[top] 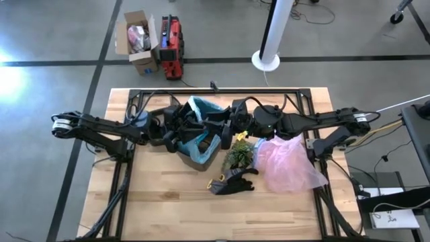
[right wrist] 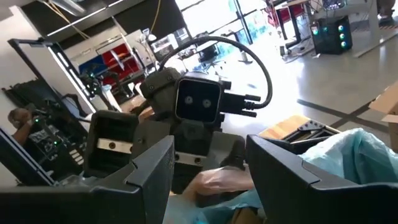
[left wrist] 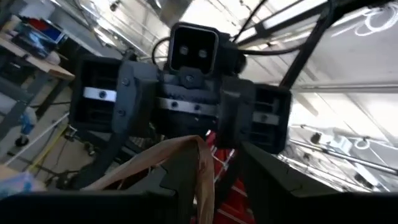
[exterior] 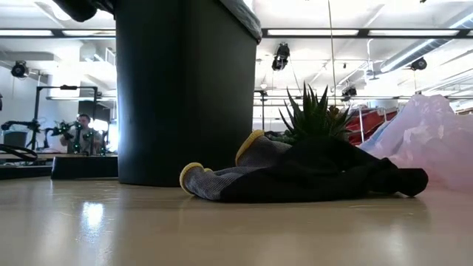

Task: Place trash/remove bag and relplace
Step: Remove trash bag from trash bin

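The black bin (top: 209,161) (exterior: 185,89) stands mid-table, and the teal-blue bag (top: 201,107) (right wrist: 351,155) lines its mouth. Both grippers hover over that mouth, facing each other. My left gripper (top: 190,128) (left wrist: 217,193) comes from the table's left and is shut on a brown paper piece of trash (left wrist: 180,152). My right gripper (top: 222,131) (right wrist: 211,168) comes from the right and is open, with its fingers standing on either side of a blurred brownish scrap (right wrist: 211,180). I cannot tell whether it touches that scrap. My left gripper pinches the brown paper between its two fingers, with a strip of it (left wrist: 205,180) running down the narrow gap beside one finger (left wrist: 174,186). The paper is lifted clear above the bin. The fingers hide how far back it reaches.
A green leafy plant (top: 238,153) (exterior: 314,111), a black-and-yellow glove (top: 232,181) (exterior: 295,177) and a pink plastic bag (top: 289,161) (exterior: 432,140) lie to the right of and nearer than the bin. Bare wood (top: 168,202) shows along the near edge. A person sits in the room beyond.
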`<state>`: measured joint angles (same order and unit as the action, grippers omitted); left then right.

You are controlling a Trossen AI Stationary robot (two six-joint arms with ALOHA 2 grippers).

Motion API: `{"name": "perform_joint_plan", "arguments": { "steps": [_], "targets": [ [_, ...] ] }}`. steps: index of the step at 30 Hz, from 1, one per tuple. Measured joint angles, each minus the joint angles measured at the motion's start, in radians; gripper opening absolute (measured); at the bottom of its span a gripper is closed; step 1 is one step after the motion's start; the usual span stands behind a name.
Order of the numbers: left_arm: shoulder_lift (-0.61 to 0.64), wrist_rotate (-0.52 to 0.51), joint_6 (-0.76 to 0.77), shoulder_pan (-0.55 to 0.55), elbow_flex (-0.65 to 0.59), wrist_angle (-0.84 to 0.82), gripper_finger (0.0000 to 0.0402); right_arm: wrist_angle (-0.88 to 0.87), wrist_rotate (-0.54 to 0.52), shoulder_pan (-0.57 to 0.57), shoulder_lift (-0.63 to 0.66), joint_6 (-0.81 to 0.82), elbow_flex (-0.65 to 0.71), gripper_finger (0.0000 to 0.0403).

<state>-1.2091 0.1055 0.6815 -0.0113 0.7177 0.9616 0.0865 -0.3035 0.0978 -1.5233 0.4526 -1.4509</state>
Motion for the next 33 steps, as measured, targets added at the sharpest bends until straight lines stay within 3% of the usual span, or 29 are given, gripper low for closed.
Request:
{"name": "perform_joint_plan", "arguments": {
  "steps": [10,17,22,33],
  "targets": [
    [0.085,0.076,-0.055,0.0,0.0,-0.078,0.0104,-0.052,-0.001,0.003,0.011,0.02,0.0,0.0186],
    [0.24,0.095,-0.127,0.007,0.027,-0.494,0.01,-0.092,0.001,0.011,0.011,0.021,0.0,0.0186],
    [0.295,0.09,-0.224,0.006,0.125,-0.808,0.0098,-0.089,0.0,0.011,0.011,0.02,0.0,0.0186],
    [0.241,0.087,-0.305,0.006,0.267,-0.844,0.0098,-0.089,-0.002,0.011,0.01,0.019,0.0,0.0186]
  ]
}}
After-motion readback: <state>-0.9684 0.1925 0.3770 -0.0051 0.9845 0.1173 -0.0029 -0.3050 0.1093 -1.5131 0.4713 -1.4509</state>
